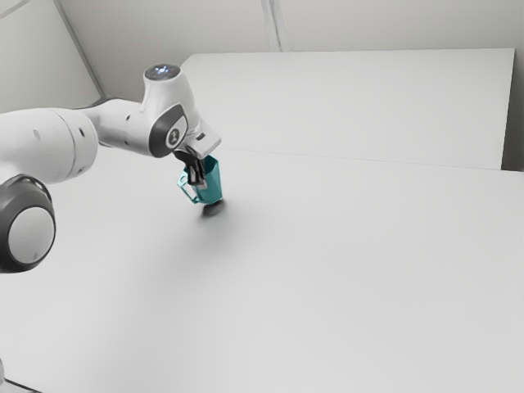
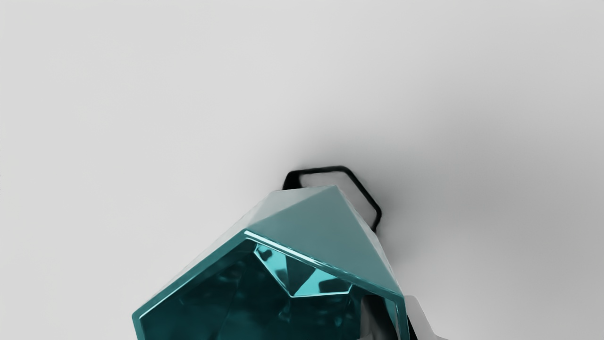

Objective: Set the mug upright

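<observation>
Over the table (image 1: 327,270), seemingly just above it, the mug (image 1: 210,182) leans, mouth up. My claw (image 1: 199,185), nearly closed, pinches its wall (image 2: 402,316) from inside and out. Released leaning, it could topple; that off-centre pinch might let it swivel.

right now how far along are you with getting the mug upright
Looks done so far: the gripper is shut on the mug's wall, one finger inside, one outside, and the mug has its mouth mostly up. In hand: the righting, as the mug leans a little. Left, probably: straighten it, settle it on the table, let go.
</observation>
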Available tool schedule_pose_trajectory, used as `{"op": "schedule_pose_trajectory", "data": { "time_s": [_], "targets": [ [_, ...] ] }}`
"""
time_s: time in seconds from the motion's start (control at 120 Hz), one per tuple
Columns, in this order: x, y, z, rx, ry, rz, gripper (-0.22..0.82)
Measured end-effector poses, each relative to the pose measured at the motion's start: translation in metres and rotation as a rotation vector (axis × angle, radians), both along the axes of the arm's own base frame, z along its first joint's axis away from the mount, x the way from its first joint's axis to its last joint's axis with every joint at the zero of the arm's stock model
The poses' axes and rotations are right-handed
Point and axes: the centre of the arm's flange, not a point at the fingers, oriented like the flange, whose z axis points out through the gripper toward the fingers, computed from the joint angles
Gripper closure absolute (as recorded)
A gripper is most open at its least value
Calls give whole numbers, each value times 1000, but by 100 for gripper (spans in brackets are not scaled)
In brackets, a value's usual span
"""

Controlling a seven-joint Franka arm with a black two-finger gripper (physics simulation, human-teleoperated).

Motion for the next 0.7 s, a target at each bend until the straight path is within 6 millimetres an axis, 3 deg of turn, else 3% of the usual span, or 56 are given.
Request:
{"op": "schedule_pose_trajectory", "data": {
  "time_s": [0.358,0.55,0.7],
  "targets": [
    [5,-1,-30,-71,10,73,78],
    [4,-4,-21,-70,4,67,37],
    [2,-1,1,-75,-24,69,18]
  ]
}}
